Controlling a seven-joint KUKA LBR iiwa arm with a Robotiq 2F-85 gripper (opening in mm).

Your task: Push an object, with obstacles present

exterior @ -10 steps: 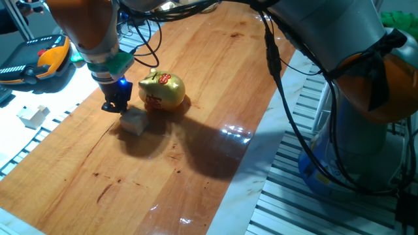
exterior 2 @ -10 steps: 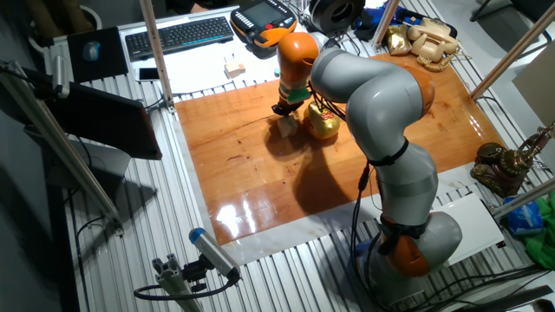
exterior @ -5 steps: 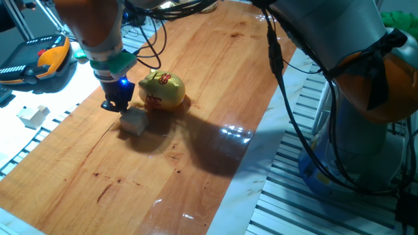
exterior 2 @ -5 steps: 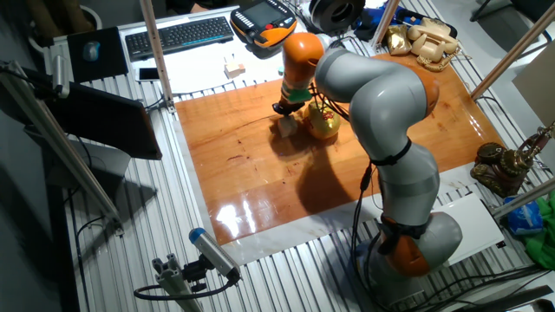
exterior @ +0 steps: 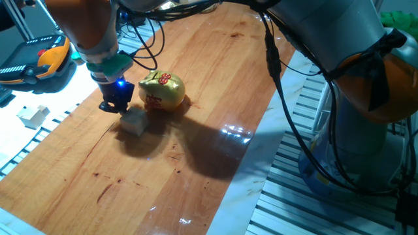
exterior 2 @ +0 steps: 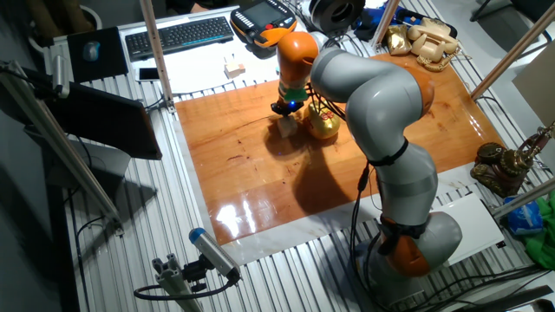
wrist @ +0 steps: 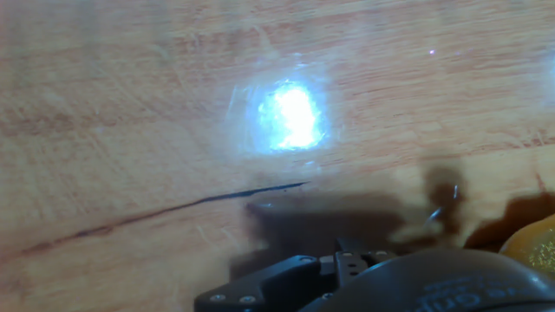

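the fingers [exterior: 114, 106] sit low over the wooden table [exterior: 196, 85], their tip touching or just above the small beige cube's [exterior: 134, 121] far edge; how far apart they stand cannot be told. the golden piggy bank [exterior: 161, 90] lies just beside the cube.

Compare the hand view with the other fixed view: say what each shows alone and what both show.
Only the hand view shows a bright glare spot and a dark scratch on the wood, up close. Only the other fixed view shows the whole arm, the small cube, a keyboard and a golden telephone. Both show the wooden board and some of the golden piggy bank.
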